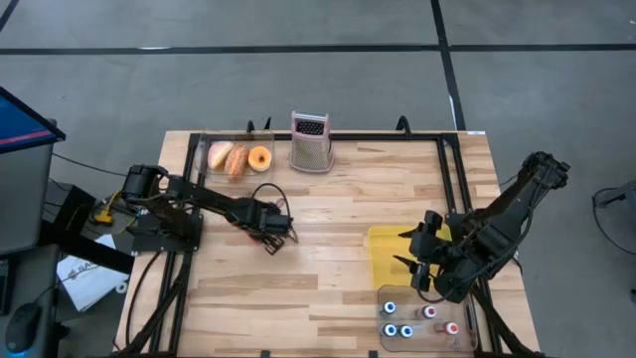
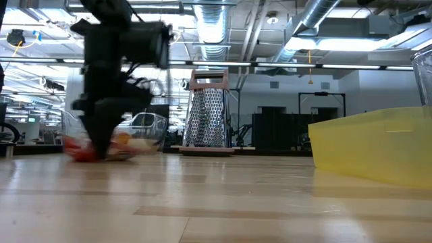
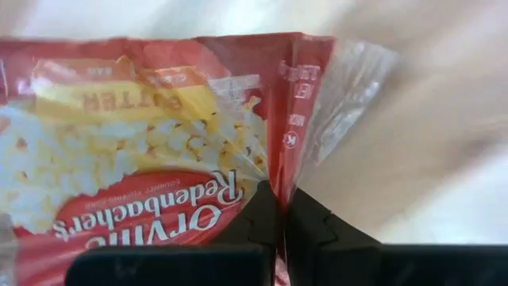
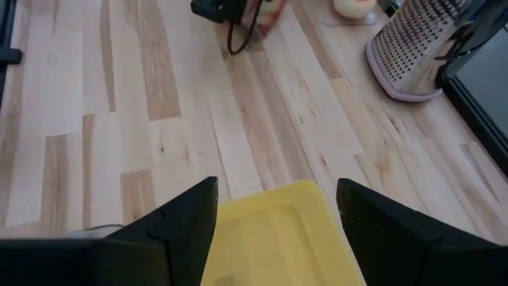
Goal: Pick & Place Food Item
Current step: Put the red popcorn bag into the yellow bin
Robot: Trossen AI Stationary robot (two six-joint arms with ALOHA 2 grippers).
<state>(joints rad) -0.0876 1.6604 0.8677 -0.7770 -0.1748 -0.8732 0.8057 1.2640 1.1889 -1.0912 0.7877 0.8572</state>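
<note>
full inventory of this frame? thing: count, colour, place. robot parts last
Popcorn packet: one, red and yellow plastic, on the table centre-left, pinched at its edge.
Clear pastry tray: one, three tan pastries, back edge, left of the grater.
Metal box grater: one, silver with a pink rim, back centre.
Yellow plastic bin: one, front right.
Clear rack of small bottles: one, blue and red caps, front right corner.
Left gripper: shut on the packet.
Right gripper: open, above the bin.
</note>
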